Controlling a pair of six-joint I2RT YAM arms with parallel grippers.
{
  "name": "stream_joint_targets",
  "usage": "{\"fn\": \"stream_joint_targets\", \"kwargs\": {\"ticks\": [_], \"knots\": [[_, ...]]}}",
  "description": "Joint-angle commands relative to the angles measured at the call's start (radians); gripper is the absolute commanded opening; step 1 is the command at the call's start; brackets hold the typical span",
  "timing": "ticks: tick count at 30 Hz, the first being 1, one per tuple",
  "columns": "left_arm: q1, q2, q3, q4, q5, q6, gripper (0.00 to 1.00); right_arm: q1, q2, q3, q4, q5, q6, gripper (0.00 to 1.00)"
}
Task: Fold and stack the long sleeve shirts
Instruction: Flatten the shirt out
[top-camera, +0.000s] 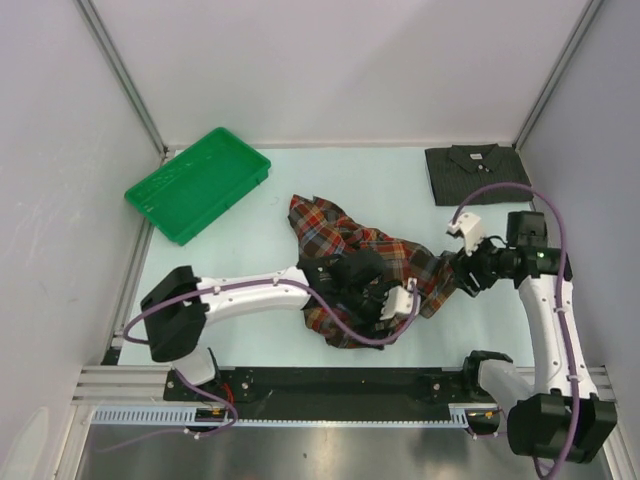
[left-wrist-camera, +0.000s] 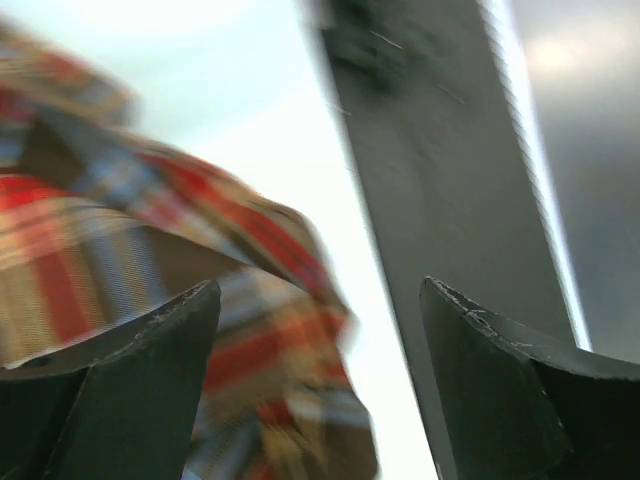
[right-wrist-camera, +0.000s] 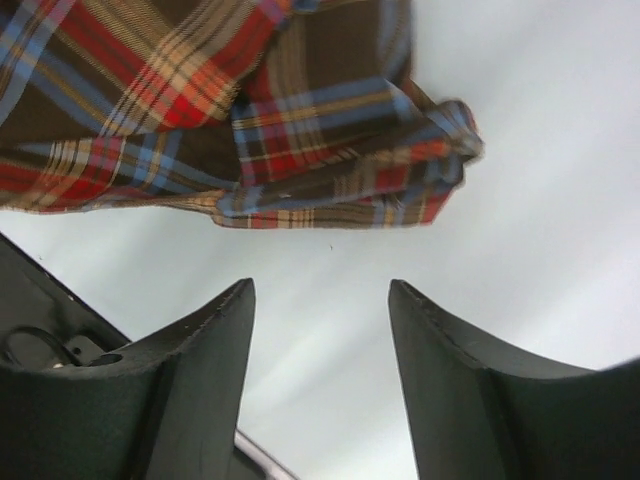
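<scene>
You have a smooth, pale table (top-camera: 380, 185) with lots of bare room behind the plaid shirt (top-camera: 330, 230) and to its left. That shirt lies crumpled and wrinkly, with its near edge close to the black rail (top-camera: 330, 385). The hard green tray (top-camera: 197, 183) sits far back-left of it. The grey shirt (top-camera: 475, 172), folded square, lies back-right. Your left pincer (left-wrist-camera: 320, 290) is wide over the plaid's near side and holds nothing. Your right pincer (right-wrist-camera: 320, 288) is only part open, just off its right edge.
</scene>
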Motion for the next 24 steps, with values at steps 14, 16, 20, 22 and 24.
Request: {"fn": "stream_joint_targets", "kwargs": {"ticks": [14,16,20,22,24], "knots": [[-0.023,0.306,0.228,0.207,-0.262,-0.381,0.71,-0.365,0.05,0.161,-0.142,-0.242,-0.025,0.72],[-0.002,0.285,0.198,0.193,-0.285,-0.354,0.46,-0.363,0.027,0.145,-0.159,-0.275,-0.073,0.72],[0.121,0.065,0.074,0.275,-0.104,-0.373,0.56,-0.319,-0.056,0.086,-0.155,-0.315,-0.15,0.72],[0.196,0.001,0.026,0.266,-0.074,-0.387,0.61,-0.246,-0.085,0.027,-0.153,-0.324,-0.176,0.72],[0.262,-0.066,-0.013,0.255,-0.078,-0.413,0.61,-0.172,-0.153,-0.029,-0.098,-0.306,-0.158,0.72]]}}
